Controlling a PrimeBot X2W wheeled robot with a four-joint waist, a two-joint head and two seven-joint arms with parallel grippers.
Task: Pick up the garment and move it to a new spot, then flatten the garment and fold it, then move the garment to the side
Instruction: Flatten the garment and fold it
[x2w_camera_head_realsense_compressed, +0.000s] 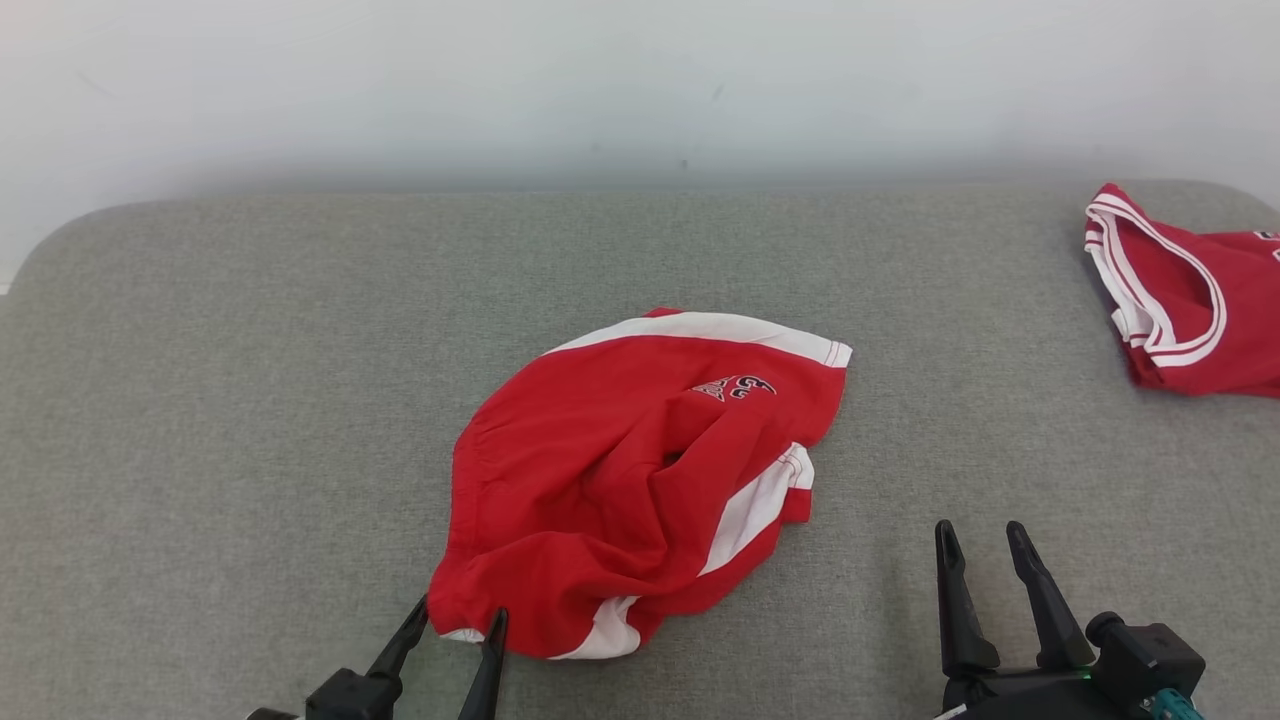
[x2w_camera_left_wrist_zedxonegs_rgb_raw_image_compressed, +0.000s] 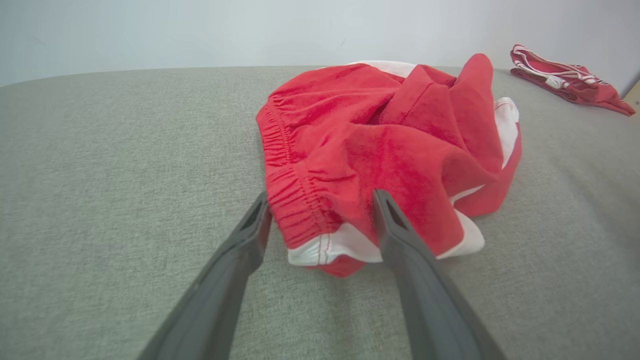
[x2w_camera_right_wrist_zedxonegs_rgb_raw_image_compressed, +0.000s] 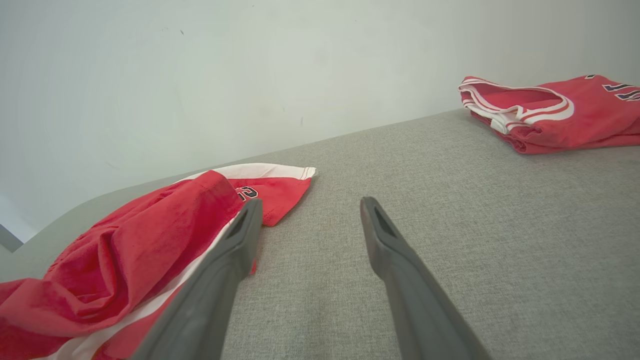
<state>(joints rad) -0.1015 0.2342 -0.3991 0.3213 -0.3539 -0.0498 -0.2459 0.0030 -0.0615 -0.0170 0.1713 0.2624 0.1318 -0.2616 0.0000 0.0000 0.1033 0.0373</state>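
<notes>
The garment (x2w_camera_head_realsense_compressed: 640, 470), a pair of red shorts with white trim, is lying crumpled near the middle of the grey padded surface (x2w_camera_head_realsense_compressed: 200, 400). You are dealing with a heap, not a flat panel. One leg is doubling over the other, and the gathered waistband (x2w_camera_left_wrist_zedxonegs_rgb_raw_image_compressed: 292, 200) is curling along the heap's 9 o'clock side in the head view.

The left gripper (x2w_camera_head_realsense_compressed: 459, 612) is sitting at the heap's 7 o'clock corner with its fingers spread wide, straddling the end of the waistband. Nothing is being pinched yet, and you cannot tell whether the tips are touching cloth. The arm is backing away from the cloth. A stitched, elastic corner is offering a firm edge for the fingers to close on.

The right gripper (x2w_camera_head_realsense_compressed: 979, 530) is hovering at the heap's 4 o'clock, apart from the cloth, with its fingers likewise spread and empty. It is probably being held in reserve for the flattening step.

A second red garment (x2w_camera_head_realsense_compressed: 1180, 290), folded, is lying at 2 o'clock, well apart near the surface's right edge. You should be choosing a new spot away from it.
</notes>
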